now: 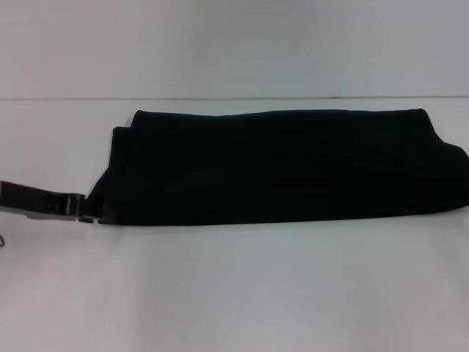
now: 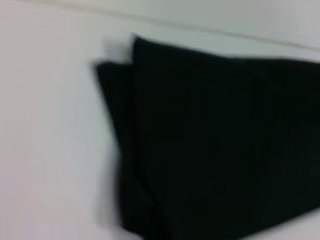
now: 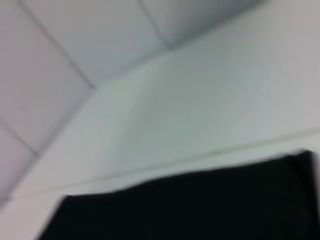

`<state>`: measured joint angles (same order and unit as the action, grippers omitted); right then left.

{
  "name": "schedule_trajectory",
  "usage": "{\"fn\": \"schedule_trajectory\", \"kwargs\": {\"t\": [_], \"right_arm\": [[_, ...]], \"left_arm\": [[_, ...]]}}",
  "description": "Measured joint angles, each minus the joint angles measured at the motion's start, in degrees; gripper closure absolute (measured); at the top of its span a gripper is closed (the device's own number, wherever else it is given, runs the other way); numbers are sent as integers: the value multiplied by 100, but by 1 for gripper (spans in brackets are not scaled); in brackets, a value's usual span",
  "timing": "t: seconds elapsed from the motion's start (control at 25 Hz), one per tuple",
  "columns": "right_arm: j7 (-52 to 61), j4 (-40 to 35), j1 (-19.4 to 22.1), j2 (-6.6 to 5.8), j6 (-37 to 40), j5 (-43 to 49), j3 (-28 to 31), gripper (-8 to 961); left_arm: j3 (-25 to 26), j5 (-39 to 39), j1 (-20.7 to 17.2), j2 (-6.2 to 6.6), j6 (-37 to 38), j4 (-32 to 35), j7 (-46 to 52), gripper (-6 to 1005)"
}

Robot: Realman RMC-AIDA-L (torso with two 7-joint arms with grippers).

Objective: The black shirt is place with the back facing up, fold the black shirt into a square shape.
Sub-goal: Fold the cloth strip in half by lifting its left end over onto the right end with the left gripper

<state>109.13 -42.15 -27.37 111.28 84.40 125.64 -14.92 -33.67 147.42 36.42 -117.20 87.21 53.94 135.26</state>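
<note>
White tabletop (image 1: 234, 293) carries the black shirt (image 1: 286, 169), folded into a long band. Left hand (image 1: 94, 214) reaches in low, level, at its near-left corner; jaws slightly open and opening.

plain black shirt (image 1: 286, 167), white table (image 1: 234, 293), dark grey left pincer (image 1: 94, 213)

Bright, even, washed-out light; both wrist views blurred, shadows faint.
</note>
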Motion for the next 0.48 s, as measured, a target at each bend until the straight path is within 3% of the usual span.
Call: {"fn": "schedule_trajectory", "kwargs": {"t": [0.16, 0.28, 0.48], "right_arm": [[-463, 155, -134, 51, 262, -244, -81, 430], [-610, 291, -363, 13, 322, -225, -304, 368], [-998, 298, -607, -7, 318, -220, -835, 225]], "left_arm": [[-72, 49, 152, 51, 366, -246, 200, 667], [-98, 53, 262, 86, 429, -484, 397, 462], [-91, 42, 416, 137, 386, -907, 831, 259]]}}
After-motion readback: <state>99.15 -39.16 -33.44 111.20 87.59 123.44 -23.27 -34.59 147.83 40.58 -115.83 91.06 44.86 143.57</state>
